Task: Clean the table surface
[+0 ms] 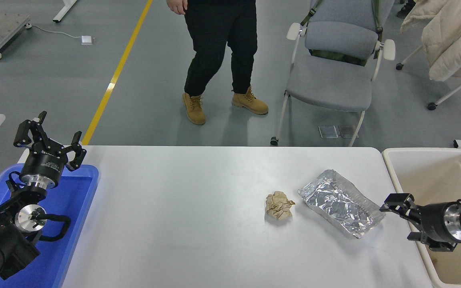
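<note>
The white table surface (182, 224) carries a crumpled brown paper ball (279, 205) and, just to its right, a crushed silver foil tray (340, 203). My right gripper (401, 218) comes in from the right edge, open and empty, pointing left at the foil tray's near right end with a small gap between them. My left gripper (50, 138) is parked open at the far left, raised over the blue tray's far corner.
A blue plastic tray (76, 208) lies along the table's left edge under the left arm. A cream-white bin (426, 160) stands off the right edge. A person in black trousers and tan boots (218, 60) stands beyond the far side beside a grey chair (330, 68).
</note>
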